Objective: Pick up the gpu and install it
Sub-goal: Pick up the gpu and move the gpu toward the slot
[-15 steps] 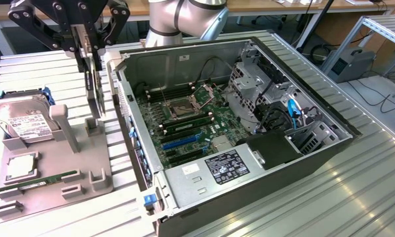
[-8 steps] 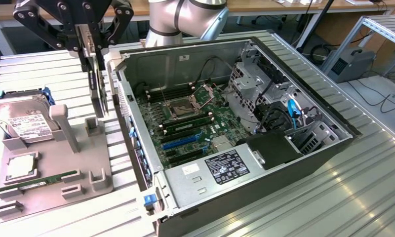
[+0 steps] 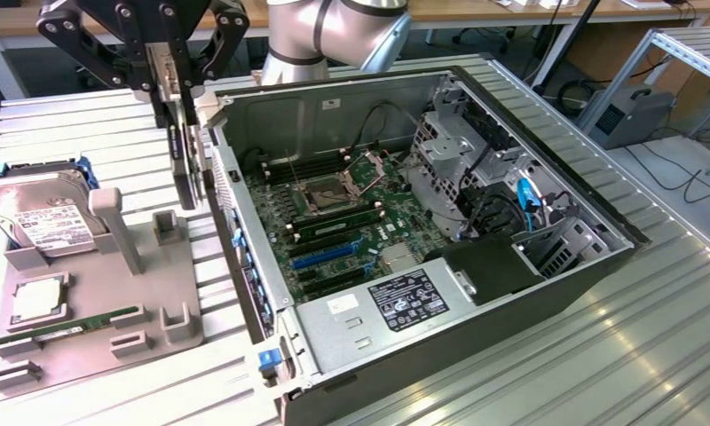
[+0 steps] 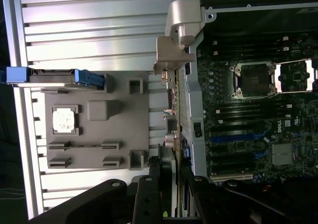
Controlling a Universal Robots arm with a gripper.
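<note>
The gpu (image 3: 185,164) hangs edge-on and upright, a slim dark card with its silvery bracket (image 4: 175,50) at one end. My gripper (image 3: 175,89) is shut on its upper edge, a finger on each flat face. The card is lifted off the grey holder tray (image 3: 106,346) and hovers just outside the open computer case's wall (image 3: 228,191), on the exterior view's left. In the wrist view the gripper (image 4: 171,170) clamps the thin card (image 4: 173,127), which runs along the case edge. The motherboard (image 3: 331,222) with its blue slots (image 3: 323,255) lies inside the case.
The grey holder tray carries a silver hard drive (image 3: 42,222) in a blue frame, a processor chip (image 3: 35,303) and a thin green memory stick (image 3: 71,324). Inside the case are a drive cage (image 3: 450,151), cables and a power supply (image 3: 408,302). Ribbed metal table (image 3: 639,337) surrounds everything.
</note>
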